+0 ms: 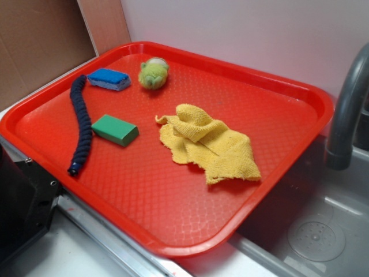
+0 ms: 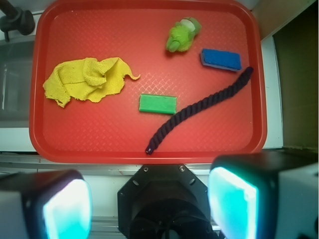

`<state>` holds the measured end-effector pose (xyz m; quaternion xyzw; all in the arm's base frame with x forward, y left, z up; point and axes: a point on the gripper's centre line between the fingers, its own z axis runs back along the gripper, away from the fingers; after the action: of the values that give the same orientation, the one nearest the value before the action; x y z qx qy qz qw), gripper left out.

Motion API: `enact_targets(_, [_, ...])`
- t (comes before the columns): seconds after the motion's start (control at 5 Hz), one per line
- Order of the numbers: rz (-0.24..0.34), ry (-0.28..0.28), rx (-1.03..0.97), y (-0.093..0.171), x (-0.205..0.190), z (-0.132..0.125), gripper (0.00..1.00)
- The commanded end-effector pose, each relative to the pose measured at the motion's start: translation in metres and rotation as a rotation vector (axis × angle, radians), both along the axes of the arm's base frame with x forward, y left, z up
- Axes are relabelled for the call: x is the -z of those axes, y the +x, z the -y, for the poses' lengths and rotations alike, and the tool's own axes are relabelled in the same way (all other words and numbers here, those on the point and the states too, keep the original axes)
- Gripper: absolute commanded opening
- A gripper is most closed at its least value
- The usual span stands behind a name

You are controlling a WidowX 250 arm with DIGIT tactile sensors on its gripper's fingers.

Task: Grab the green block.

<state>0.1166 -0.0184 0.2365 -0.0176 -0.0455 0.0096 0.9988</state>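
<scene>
Task status: not started, judging from the present layout. The green block (image 1: 115, 130) lies flat on the red tray (image 1: 277, 173), untouched, in the left part of the tray as the exterior view shows it. No part of the arm is near it.

Position of the block: it sits just beside the dark blue rope (image 1: 82, 124), which runs along its left side, close to it but apparently not touching. The yellow cloth (image 1: 210, 144) lies crumpled to its right, with a strip of bare tray between them. The blue sponge (image 1: 109, 79) and the fuzzy green plush toy (image 1: 153, 73) rest further back, near the far rim and well apart from the block. In the wrist view the block appears near the middle of the tray, long side running left to right.

Gripper state: the gripper (image 2: 149, 206) hangs high above the near edge of the tray. Its two fingers (image 2: 67, 209) stand wide apart at the bottom corners of the wrist view, with nothing between them.

Remaining work, as a judgement: all of it. The gripper must travel over the block, descend, and close across its narrow sides. The top of the block is clear. The rope close alongside is the only likely obstruction for one finger.
</scene>
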Motion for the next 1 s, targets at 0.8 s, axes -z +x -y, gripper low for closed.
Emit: enact_targets(0.8, [0.103,0.069,0.490,0.023,0.051,-0.010,1.00])
